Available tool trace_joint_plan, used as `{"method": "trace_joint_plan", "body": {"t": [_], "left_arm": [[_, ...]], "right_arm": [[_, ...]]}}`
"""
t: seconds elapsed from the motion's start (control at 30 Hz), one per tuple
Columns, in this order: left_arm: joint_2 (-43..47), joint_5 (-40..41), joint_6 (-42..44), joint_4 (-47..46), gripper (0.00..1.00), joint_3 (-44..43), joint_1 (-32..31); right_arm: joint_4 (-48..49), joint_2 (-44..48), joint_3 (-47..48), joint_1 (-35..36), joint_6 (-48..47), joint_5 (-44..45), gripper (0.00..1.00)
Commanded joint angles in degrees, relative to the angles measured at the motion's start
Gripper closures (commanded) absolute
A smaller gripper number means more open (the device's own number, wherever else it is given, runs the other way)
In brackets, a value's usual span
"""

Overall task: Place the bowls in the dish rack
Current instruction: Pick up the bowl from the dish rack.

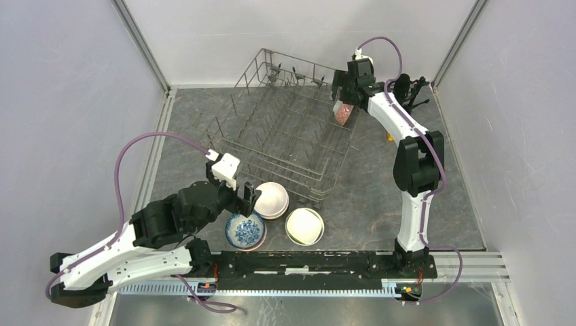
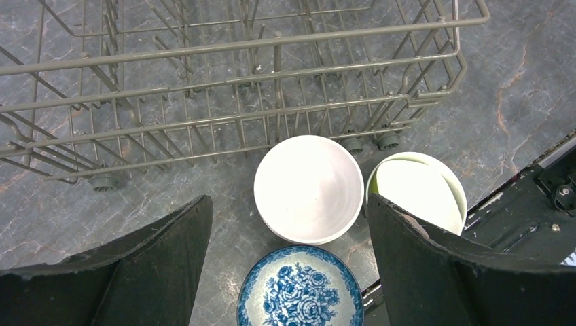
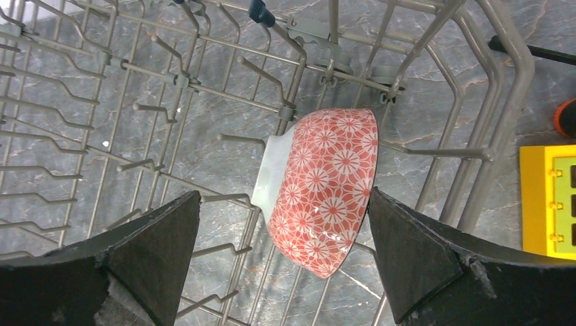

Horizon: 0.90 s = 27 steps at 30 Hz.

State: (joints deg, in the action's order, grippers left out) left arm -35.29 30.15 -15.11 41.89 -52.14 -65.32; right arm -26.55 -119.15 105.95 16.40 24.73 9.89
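Note:
The grey wire dish rack (image 1: 272, 173) sits at the middle back of the table. A red-and-white flower-patterned bowl (image 1: 344, 113) stands on its edge among the tines at the rack's far right corner (image 3: 326, 183). My right gripper (image 1: 343, 95) hangs open just above it (image 3: 284, 197), with the bowl next to the right finger. In front of the rack lie stacked white bowls (image 1: 272, 199), a blue-and-white bowl (image 1: 245, 231) and a lime green bowl (image 1: 304, 225). My left gripper (image 1: 248, 201) is open and empty above the white (image 2: 309, 187) and blue (image 2: 299, 288) bowls.
A yellow block (image 3: 547, 200) and an orange-tipped tool (image 3: 564, 117) lie right of the rack. Black clutter (image 1: 414, 92) sits at the back right corner. The black rail (image 1: 319, 261) with the arm bases runs along the near edge, close in front of the bowls.

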Motion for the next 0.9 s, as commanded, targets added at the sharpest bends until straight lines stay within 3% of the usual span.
{"method": "trace_joint_plan", "body": {"t": [0.0,0.27,0.33,0.43,0.77,0.87], "left_arm": [[-0.9,-0.7,-1.4,-0.9,0.10,-1.7,0.6],[-1.4,-0.8,-1.3,-0.9,0.10,-1.6,1.0],[-1.5,-0.8,-1.3,-0.9,0.10,-1.6,1.1],[-1.8,-0.9,-1.3,-0.9,0.10,-1.6,1.2],[-2.3,-1.1,-1.3,-0.9,0.10,-1.6,1.8],[-2.7,-1.3,-1.2,-0.9,0.10,-1.6,2.1]], "right_arm": [[0.2,-2.7,0.9,0.2,4.1,-8.3,0.02],[5.6,-2.0,-1.9,-0.9,6.2,-13.9,0.02],[7.1,-1.5,-3.2,-1.1,6.3,-14.9,0.06],[10.7,-0.4,-6.1,-1.5,6.7,-17.9,0.23],[17.7,1.5,-11.6,-3.2,9.5,-24.1,0.99],[18.3,2.2,-11.9,-3.4,9.8,-24.6,1.00]]}}
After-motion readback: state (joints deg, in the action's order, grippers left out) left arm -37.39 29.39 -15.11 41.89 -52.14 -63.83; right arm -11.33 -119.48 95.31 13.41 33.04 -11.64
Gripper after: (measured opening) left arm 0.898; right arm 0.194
